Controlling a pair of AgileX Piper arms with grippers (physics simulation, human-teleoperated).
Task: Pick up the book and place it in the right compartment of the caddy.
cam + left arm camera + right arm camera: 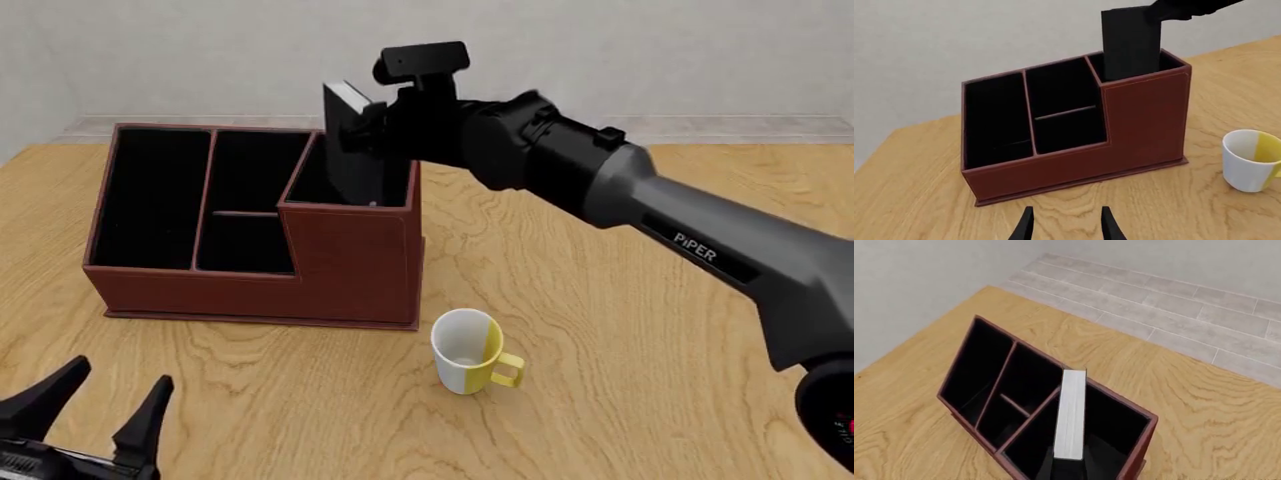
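Front view, thin black book [350,140] with white page edge, upright in right compartment [350,185], right tool [378,118] clenching it, left tool [104,402] released.

Setting: I read a bare simulated test room, desk-like | evidence: wood-grain table [641,330], plain pale wall [667,50], grey tiled floor [1174,300] | desk items: leather-look caddy [354,265] ahead of left claw [100,400], mug [465,352] to its right.
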